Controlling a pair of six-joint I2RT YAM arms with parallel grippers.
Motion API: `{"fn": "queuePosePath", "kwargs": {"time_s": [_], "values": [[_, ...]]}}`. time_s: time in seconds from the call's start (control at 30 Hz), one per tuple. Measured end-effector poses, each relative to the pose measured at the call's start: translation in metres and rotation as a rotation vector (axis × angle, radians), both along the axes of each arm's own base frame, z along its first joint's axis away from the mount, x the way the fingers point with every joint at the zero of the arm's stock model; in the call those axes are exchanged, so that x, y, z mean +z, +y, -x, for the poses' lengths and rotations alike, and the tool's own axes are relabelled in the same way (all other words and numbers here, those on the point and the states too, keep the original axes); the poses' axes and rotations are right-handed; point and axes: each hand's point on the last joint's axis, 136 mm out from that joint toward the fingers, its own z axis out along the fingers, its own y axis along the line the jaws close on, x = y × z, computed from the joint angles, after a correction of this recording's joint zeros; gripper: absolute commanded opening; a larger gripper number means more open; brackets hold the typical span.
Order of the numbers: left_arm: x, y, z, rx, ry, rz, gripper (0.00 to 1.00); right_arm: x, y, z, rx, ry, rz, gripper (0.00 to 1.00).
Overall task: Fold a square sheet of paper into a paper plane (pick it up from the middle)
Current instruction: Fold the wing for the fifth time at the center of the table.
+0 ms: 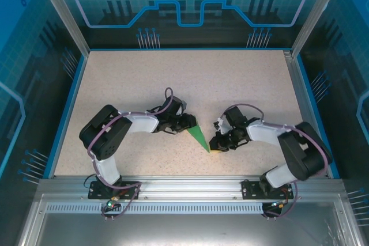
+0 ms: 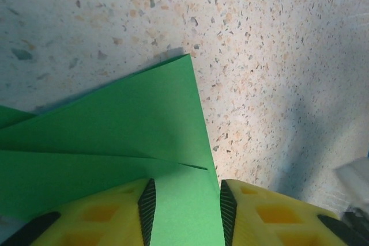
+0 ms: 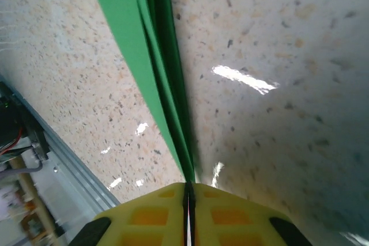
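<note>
- Pinches the pointed tip of the green paper plane (image 1: pixel 199 136) in the right hand (image 1: pixel 215 144), which is clenched on it.
- Seen from the right wrist, has the yellow fingers (image 3: pixel 150 217) of that hand pressed flat together. Has the plane running edge-on out of the seam between them, with several folded layers showing along its length.
- Has the left hand (image 1: pixel 189 124) at the plane's wide end, opposite the tip, so the plane lies between the two hands.
- Seen from the left wrist, has that hand released: black pads (image 2: pixel 147 203) standing apart, with the plane's flat green surface in the gap. Has the plane's straight edge just beside one pad (touching or not, hard to tell).
- Has the speckled bench (image 1: pixel 230 79) under the plane (resting on it or raised a little, cannot tell).
</note>
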Motion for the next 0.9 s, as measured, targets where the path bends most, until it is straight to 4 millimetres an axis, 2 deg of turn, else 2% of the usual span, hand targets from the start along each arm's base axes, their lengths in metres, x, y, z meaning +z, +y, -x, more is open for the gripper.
{"fn": "queuePosePath", "kwargs": {"time_s": [0.07, 0.13, 0.27, 0.37, 0.47, 0.63, 0.73, 0.9], "values": [[0.008, 0.002, 0.0, 0.002, -0.007, -0.03, 0.65, 0.016, -0.006, -0.008, -0.026, -0.087, 0.002, 0.25], [0.027, 0.004, -0.002, 0.018, -0.021, -0.073, 0.73, 0.032, -0.015, -0.017, -0.068, -0.182, 0.007, 0.37], [0.086, -0.007, -0.005, 0.053, -0.102, -0.134, 0.79, 0.05, -0.036, -0.03, -0.157, -0.318, 0.044, 0.54], [0.113, -0.015, 0.007, 0.09, -0.115, -0.173, 0.81, 0.057, -0.046, -0.036, -0.21, -0.382, 0.059, 0.58], [0.108, -0.016, 0.024, 0.124, -0.062, -0.258, 0.83, 0.058, -0.051, -0.041, -0.245, -0.423, 0.067, 0.6], [0.073, 0.002, 0.042, 0.209, 0.046, -0.409, 0.85, 0.054, -0.05, -0.041, -0.239, -0.44, 0.048, 0.62], [0.061, 0.014, 0.046, 0.257, 0.084, -0.441, 0.86, 0.053, -0.048, -0.039, -0.212, -0.442, 0.043, 0.63], [0.054, 0.016, 0.041, 0.291, 0.106, -0.437, 0.87, 0.052, -0.041, -0.033, -0.162, -0.426, 0.011, 0.65]]}}
